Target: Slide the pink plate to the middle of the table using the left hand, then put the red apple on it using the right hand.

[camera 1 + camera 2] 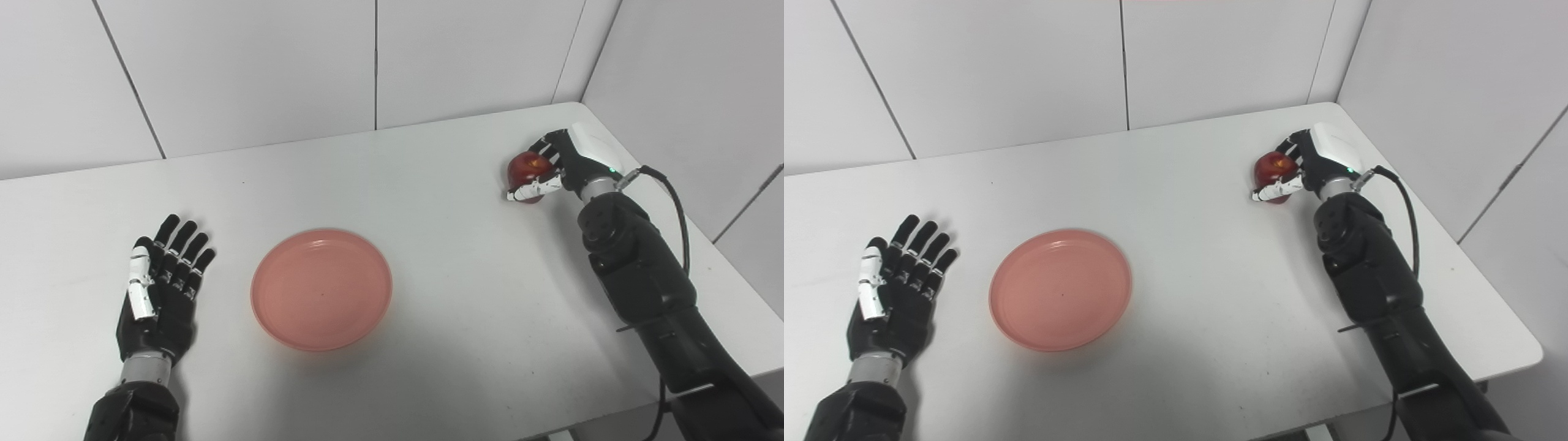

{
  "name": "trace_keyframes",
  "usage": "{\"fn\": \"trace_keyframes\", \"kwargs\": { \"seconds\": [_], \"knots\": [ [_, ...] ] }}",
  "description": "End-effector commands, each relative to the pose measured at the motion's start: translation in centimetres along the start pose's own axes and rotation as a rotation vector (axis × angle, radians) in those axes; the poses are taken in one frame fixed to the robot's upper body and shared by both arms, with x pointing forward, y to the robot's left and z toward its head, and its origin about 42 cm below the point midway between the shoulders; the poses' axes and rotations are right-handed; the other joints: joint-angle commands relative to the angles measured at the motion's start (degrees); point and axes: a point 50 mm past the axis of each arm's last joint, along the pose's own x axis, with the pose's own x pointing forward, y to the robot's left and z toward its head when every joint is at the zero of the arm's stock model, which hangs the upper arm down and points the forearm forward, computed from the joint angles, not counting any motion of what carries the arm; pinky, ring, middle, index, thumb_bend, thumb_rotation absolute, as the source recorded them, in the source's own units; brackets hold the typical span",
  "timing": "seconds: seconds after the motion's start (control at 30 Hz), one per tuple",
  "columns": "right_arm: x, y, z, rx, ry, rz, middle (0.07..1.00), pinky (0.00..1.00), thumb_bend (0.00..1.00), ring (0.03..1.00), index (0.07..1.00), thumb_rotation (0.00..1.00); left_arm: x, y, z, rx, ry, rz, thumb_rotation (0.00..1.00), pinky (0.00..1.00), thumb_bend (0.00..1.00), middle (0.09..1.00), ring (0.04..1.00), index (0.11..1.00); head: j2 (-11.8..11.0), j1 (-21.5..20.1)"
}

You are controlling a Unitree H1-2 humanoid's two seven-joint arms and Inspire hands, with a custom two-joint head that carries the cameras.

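Gripping red apple (pixel 527 169), right robot hand (pixel 554 168), table's front-right corner (pixel 1528 352) only in right eye view

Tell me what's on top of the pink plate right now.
Nothing: the pink plate is empty. The red apple is in the right robot hand, far right.

Lab, white table (pixel 429 184), bare panel walls (pixel 245 67)

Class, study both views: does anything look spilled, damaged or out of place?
Nothing stands out. The pink plate lies flat and empty, the left hand rests open beside it, and the right hand grips the red apple.
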Motion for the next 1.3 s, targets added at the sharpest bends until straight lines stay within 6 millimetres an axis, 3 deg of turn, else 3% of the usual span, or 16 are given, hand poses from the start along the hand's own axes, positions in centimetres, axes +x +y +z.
{"fn": "trace_keyframes", "kwargs": {
  "seconds": [0.0, 0.33, 0.57, 0.7, 1.03, 1.27],
  "knots": [
    [0.1, -3.2, 1.7, -0.011, -0.055, -0.109, 0.482, 0.32, 0.52, 0.407, 0.487, 0.14, 0.1, -0.6, 0.5, -0.004, -0.026, -0.008, 1.00, 0.90, 0.36, 0.886, 0.892, 0.863, 0.02, 0.03],
    [-2.4, -5.4, 5.2, -0.007, -0.203, -0.175, 0.500, 0.33, 0.51, 0.431, 0.489, 0.14, 0.0, -0.9, 0.2, -0.004, -0.019, -0.004, 1.00, 0.89, 0.36, 0.876, 0.881, 0.854, 0.02, 1.49],
    [-4.5, -6.4, 8.9, 0.026, -0.341, -0.195, 0.467, 0.26, 0.51, 0.372, 0.487, 0.14, -0.1, -1.6, 0.1, 0.002, -0.018, 0.002, 1.00, 0.88, 0.36, 0.871, 0.874, 0.851, 0.02, 3.01],
    [-5.2, -6.6, 10.3, 0.038, -0.407, -0.199, 0.455, 0.27, 0.51, 0.368, 0.486, 0.14, -0.2, -1.9, -0.1, 0.004, -0.016, 0.008, 1.00, 0.87, 0.35, 0.865, 0.870, 0.848, 0.00, 4.12],
    [-7.5, -4.2, 15.2, 0.030, -0.551, -0.120, 0.447, 0.26, 0.52, 0.352, 0.486, 0.14, -0.5, -2.7, -0.4, 0.006, -0.021, 0.019, 1.00, 0.87, 0.35, 0.860, 0.867, 0.837, 0.30, 7.60],
    [-9.1, -0.9, 18.6, 0.051, -0.666, -0.055, 0.424, 0.23, 0.52, 0.317, 0.486, 0.14, -0.5, -3.0, -0.7, 0.007, -0.029, 0.026, 1.00, 0.85, 0.36, 0.852, 0.856, 0.834, 0.43, 9.84]
  ]
}}
